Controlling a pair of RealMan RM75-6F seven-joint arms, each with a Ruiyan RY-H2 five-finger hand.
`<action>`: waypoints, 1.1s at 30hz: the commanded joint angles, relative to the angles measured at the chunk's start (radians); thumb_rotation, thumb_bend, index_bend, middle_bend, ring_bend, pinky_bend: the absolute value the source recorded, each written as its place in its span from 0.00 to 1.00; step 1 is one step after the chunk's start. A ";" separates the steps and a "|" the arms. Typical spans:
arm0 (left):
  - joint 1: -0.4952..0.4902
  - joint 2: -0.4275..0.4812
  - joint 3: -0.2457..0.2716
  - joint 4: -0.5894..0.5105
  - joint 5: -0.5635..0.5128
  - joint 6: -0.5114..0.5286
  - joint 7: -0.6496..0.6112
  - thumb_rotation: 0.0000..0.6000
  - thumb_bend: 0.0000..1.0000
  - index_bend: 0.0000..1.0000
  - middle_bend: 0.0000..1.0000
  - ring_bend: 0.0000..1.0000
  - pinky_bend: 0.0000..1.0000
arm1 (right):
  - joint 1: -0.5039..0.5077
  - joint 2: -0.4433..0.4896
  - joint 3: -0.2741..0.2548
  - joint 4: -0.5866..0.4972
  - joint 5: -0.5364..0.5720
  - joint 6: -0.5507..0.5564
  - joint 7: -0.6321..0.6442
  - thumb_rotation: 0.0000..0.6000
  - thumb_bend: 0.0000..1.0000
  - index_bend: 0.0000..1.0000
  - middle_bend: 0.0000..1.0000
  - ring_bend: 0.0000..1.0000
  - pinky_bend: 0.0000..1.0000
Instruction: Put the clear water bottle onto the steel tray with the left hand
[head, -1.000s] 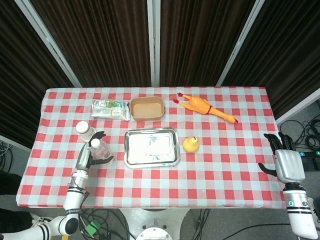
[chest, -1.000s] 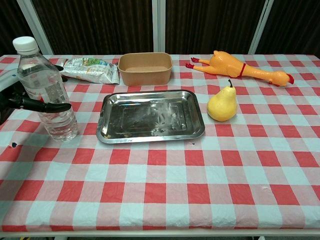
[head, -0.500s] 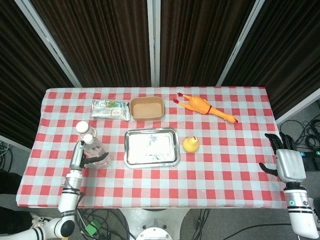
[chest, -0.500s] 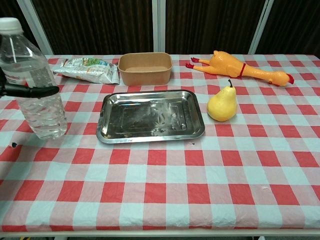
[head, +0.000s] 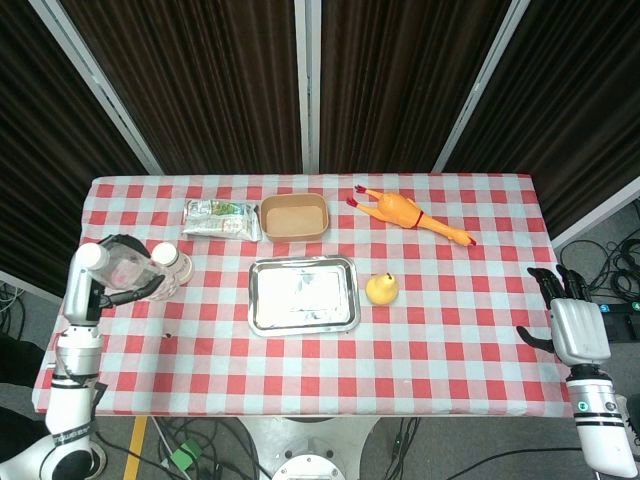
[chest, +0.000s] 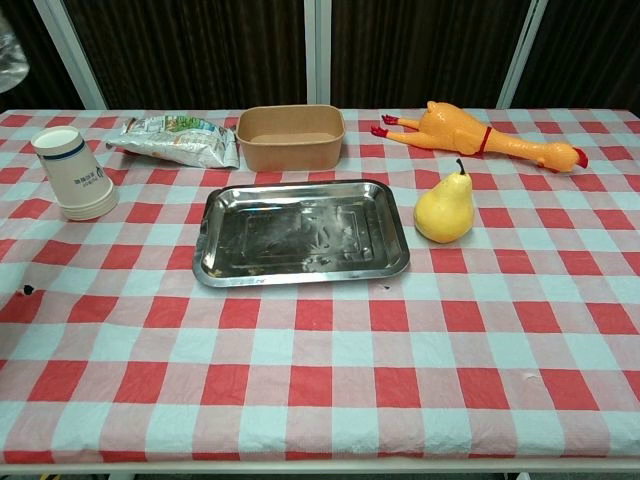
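My left hand (head: 88, 293) grips the clear water bottle (head: 122, 268) and holds it raised over the table's left edge. The bottle is tilted, with its white cap (head: 92, 256) pointing left. In the chest view only a sliver of the bottle (chest: 8, 52) shows at the top left corner, and the left hand is out of frame. The steel tray (head: 303, 294) (chest: 300, 232) lies bare at the table's middle, well to the right of the bottle. My right hand (head: 575, 322) hangs off the table's right edge with its fingers apart and nothing in them.
A white paper cup (head: 170, 262) (chest: 75, 175) stands just right of the raised bottle. A snack bag (head: 220, 218), a brown paper bowl (head: 294, 216) and a rubber chicken (head: 410, 215) lie along the back. A yellow pear (head: 382, 288) stands right of the tray.
My left hand has lifted the bottle off the table and carried it up and to the left. It has almost left the chest view, which uncovers the paper cup. The right hand is still.
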 joint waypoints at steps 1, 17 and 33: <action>0.082 -0.031 0.140 0.134 -0.005 -0.011 -0.146 1.00 0.19 0.65 0.72 0.58 0.60 | 0.000 0.000 0.000 0.001 0.001 0.000 -0.001 1.00 0.11 0.12 0.14 0.00 0.05; -0.072 -0.206 0.095 0.331 -0.001 -0.135 -0.121 1.00 0.21 0.64 0.71 0.58 0.60 | 0.006 0.002 -0.006 0.006 0.014 -0.021 -0.004 1.00 0.11 0.12 0.14 0.00 0.05; -0.281 -0.398 0.038 0.361 0.044 -0.181 -0.068 1.00 0.21 0.64 0.70 0.58 0.60 | 0.011 -0.001 0.000 0.015 0.033 -0.027 -0.009 1.00 0.11 0.12 0.14 0.00 0.05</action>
